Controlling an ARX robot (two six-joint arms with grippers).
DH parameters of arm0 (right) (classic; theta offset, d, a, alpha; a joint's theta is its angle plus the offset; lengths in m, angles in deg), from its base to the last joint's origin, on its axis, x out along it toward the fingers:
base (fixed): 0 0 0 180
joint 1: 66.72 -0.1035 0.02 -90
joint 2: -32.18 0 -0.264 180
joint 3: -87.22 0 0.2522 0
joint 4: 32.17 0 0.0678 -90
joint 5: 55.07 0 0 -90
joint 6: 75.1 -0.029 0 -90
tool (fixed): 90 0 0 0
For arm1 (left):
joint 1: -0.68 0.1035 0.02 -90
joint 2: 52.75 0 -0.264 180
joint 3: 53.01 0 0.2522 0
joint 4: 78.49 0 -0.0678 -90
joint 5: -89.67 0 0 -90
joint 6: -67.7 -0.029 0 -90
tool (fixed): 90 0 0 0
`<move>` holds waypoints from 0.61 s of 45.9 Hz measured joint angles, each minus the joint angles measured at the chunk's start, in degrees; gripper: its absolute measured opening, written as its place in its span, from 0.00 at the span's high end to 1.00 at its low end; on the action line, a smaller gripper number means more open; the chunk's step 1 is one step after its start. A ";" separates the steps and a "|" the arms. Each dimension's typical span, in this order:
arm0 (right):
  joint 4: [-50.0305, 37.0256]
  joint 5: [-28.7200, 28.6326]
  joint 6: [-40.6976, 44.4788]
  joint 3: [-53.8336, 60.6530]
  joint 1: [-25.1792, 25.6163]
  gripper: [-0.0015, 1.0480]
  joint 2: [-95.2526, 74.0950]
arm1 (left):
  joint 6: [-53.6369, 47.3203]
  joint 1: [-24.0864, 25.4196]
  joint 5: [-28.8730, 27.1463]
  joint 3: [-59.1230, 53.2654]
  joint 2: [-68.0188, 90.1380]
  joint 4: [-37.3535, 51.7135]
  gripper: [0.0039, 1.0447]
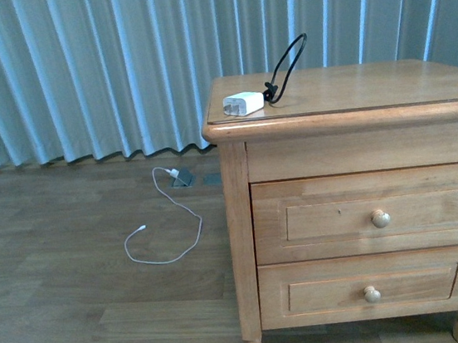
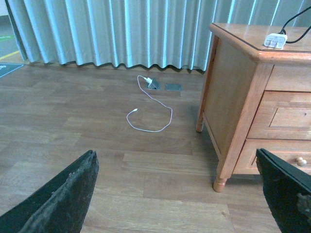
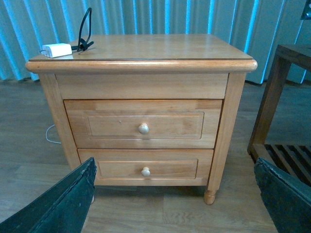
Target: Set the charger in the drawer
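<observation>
The charger (image 1: 243,103), a small white block with a looping black cable (image 1: 287,65), lies on the near left corner of the nightstand top (image 1: 369,87). It also shows in both wrist views: charger (image 2: 275,41), charger (image 3: 57,49). The drawer (image 1: 368,213), the upper one with a round pale knob (image 1: 380,218), is closed; drawer (image 3: 143,125). My left gripper (image 2: 180,194) hangs open over the floor, left of the nightstand. My right gripper (image 3: 177,199) is open, low in front of the nightstand. Neither arm shows in the front view.
A lower drawer (image 1: 371,289) sits closed beneath. A thin white cable (image 1: 164,221) curls on the wood floor near a floor socket (image 1: 181,178). Grey curtains (image 1: 115,60) hang behind. A dark wooden table (image 3: 286,97) stands right of the nightstand.
</observation>
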State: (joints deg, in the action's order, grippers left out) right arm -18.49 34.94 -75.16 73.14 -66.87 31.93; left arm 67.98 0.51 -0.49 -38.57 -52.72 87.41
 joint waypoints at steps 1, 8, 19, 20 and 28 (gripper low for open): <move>0.00 0.00 0.00 0.00 0.00 0.08 0.00 | -0.02 0.00 0.00 0.00 0.00 0.00 0.06; 1.11 -1.70 -0.26 -0.31 0.44 0.08 -0.66 | 0.00 0.00 0.00 0.00 0.00 0.00 0.06; -26.03 -4.22 -0.13 -7.85 -3.93 0.08 -43.54 | -0.02 0.00 0.04 0.00 0.00 0.00 0.06; -28.68 -3.43 0.00 -8.68 -4.59 0.08 -47.08 | 0.00 0.00 0.04 0.00 0.00 0.00 0.06; -47.76 2.03 1.64 -17.29 -10.03 0.08 -76.28 | -0.02 0.00 0.04 0.00 0.00 0.00 0.06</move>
State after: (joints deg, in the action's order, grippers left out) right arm -66.25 36.97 -73.52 55.85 -76.90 -44.35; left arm 67.96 0.51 -0.45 -38.57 -52.72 87.41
